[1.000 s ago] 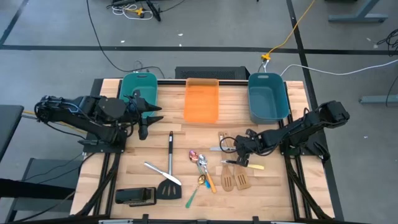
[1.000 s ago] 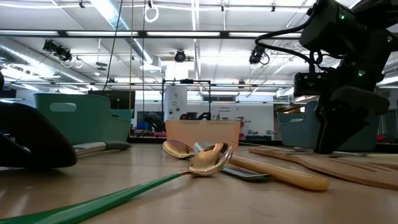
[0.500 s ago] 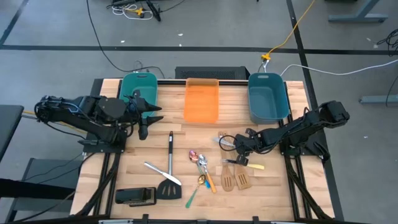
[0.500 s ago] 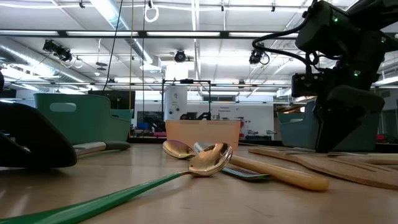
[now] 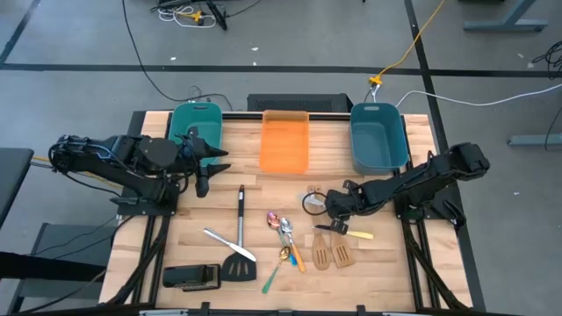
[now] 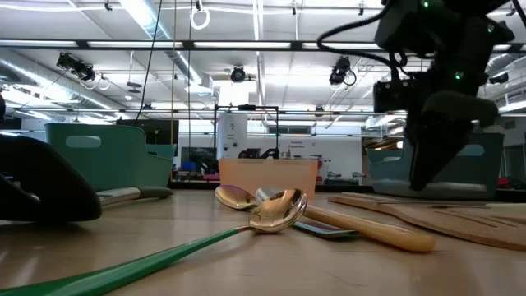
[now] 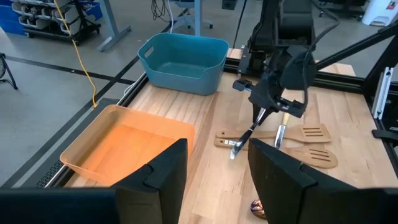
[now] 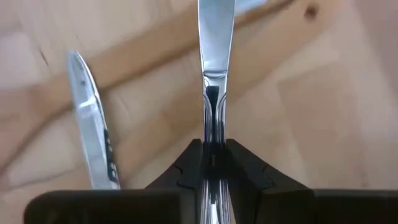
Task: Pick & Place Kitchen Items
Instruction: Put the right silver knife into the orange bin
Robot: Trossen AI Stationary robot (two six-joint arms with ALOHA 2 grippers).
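My right gripper (image 5: 328, 204) is shut on a silver utensil (image 7: 247, 132) near the table's middle right, just above the light-wood spatulas (image 5: 332, 254). It is a knife. A knife with a yellow handle (image 5: 353, 233) lies beside them. Several spoons (image 5: 285, 235) and a black spatula with a steel handle (image 5: 239, 250) lie flat toward the table's near middle. My left gripper (image 5: 204, 174) is open and empty at the far left, next to a teal bin (image 5: 195, 123). My right gripper pinches the silver utensil's narrow handle (image 8: 212, 127) between its two fingers, which lie along it. The fingers point down, slanting toward the table's left. The utensil hangs slanted below them (image 7: 239, 144). Whether its lower end touches the table, I cannot tell.
An orange bin (image 5: 285, 140) and a second teal bin (image 5: 378, 136) stand along the far edge. A flat black block (image 5: 191, 277) lies at the near left. A green-handled spoon (image 5: 270, 276) lies near the front. Bare wood shows between the bins and the utensils.
My right gripper has risen off the table and gone a little toward the table's left, carrying the silver utensil up with it. My left arm has kept still.
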